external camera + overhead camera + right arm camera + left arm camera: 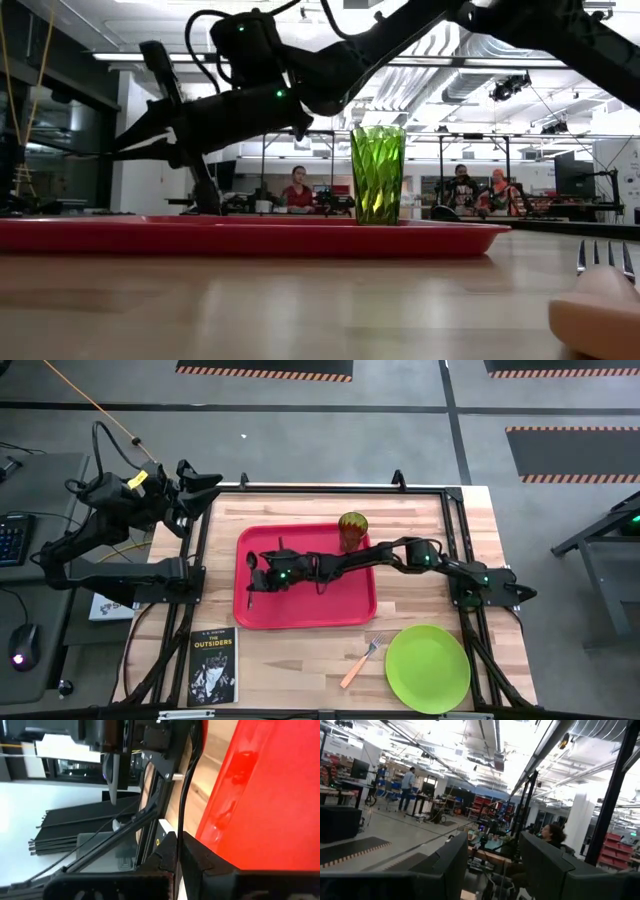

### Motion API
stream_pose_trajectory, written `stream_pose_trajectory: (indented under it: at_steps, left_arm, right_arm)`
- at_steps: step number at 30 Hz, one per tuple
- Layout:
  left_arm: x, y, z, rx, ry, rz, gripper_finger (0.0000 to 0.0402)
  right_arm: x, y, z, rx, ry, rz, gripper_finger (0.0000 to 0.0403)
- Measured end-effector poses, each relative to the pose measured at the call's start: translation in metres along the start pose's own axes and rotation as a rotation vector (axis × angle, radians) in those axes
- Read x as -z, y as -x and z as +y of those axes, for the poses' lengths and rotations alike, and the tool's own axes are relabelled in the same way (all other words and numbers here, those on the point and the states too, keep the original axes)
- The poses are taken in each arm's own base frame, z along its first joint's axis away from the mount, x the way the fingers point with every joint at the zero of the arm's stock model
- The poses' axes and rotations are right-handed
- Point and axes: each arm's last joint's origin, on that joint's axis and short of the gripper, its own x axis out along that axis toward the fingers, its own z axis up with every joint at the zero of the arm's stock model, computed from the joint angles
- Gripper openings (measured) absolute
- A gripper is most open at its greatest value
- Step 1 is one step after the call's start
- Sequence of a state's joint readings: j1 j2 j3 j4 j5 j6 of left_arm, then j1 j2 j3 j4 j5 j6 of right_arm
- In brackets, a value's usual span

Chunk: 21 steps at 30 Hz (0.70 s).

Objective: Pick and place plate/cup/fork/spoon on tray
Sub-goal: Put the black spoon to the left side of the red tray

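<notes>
The red tray point(330, 612) lies mid-table. The green cup point(352, 530) stands upright in its far right corner. My right gripper point(254, 578) reaches from the right across the tray to its left part, shut on the dark spoon point(250, 560). In the low view it hangs above the tray point(250, 236), left of the cup point(378, 175). The lime-green plate point(428, 668) and the orange-handled fork point(362, 660) lie flat on the wood at the near right. My left gripper point(205, 480) waits open beyond the table's far left corner, nothing between its fingers point(445, 870). My right gripper pinches the spoon's thin handle point(250, 592) between its two fingers, about midway along. The fingers come nearly level from the table's right and lie across the spoon. The spoon's bowl points to the far edge. It hangs clear above the tray's left part.
A black book point(212, 665) lies at the table's near left corner. The black frame rails point(330, 490) run along the table's far edge and sides. People sit at desks in the room behind point(298, 185). Bare wood lies between tray and plate.
</notes>
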<state>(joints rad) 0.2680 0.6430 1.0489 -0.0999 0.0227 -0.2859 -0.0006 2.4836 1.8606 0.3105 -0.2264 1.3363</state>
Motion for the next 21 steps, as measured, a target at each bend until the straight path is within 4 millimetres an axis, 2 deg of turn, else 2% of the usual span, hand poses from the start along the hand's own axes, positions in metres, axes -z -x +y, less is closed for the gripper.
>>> stream_pose_trajectory:
  at_steps: [9, 21]
  left_arm:
    - [0.010, -0.003, 0.003, -0.030, 0.056, 0.092, 0.0170]
    - [0.015, -0.010, 0.005, -0.041, 0.083, 0.121, 0.0170]
  right_arm:
    - [0.001, 0.000, -0.001, 0.015, -0.054, -0.006, 0.0000]
    - [0.000, 0.000, -0.001, 0.016, -0.045, -0.040, 0.0000]
